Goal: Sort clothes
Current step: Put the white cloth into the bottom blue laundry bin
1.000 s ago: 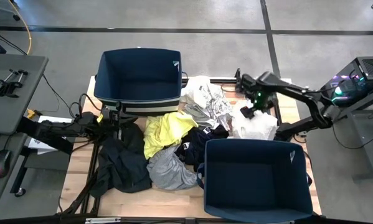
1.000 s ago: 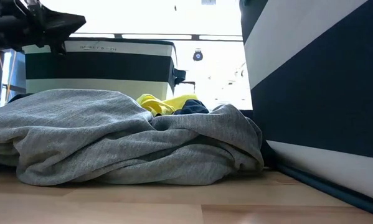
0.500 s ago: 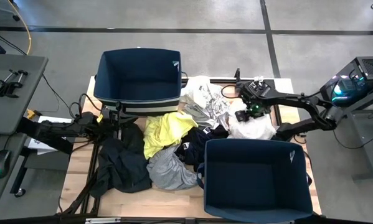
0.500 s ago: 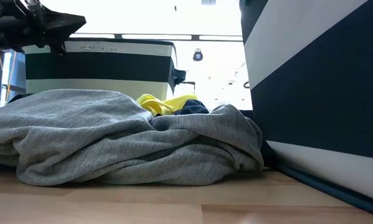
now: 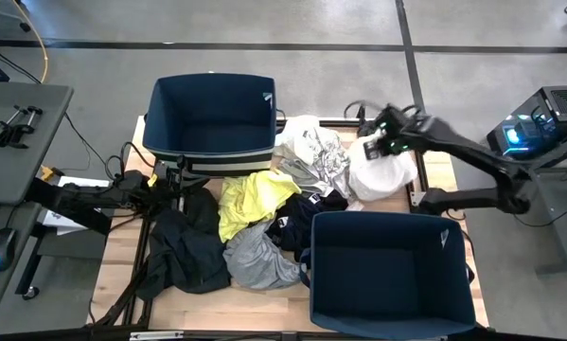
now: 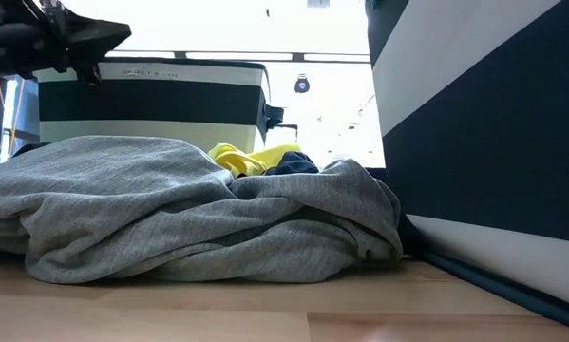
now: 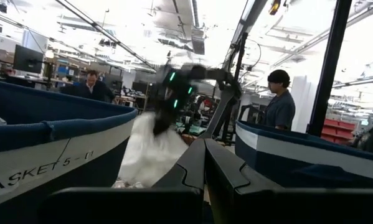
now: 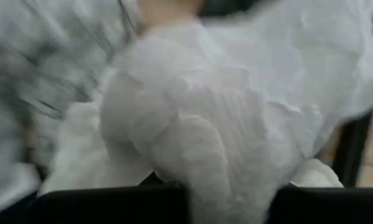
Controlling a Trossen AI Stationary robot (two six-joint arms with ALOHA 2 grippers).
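The white band along the side of a navy bin [image 7: 43, 155] carries dark lettering reading "ASKET 5 - 11", its first letter cut off.

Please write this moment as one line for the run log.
right gripper: shut on white garment, lifting | left gripper: shut, waiting near far bin | near bin: nothing visible inside

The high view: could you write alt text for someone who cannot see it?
Seen from above, the right gripper holds a white garment at the table's far right side, its jaws closed on the cloth. A heap of yellow, grey and black clothes lies between two navy bins, while the left gripper waits shut beside the far bin.
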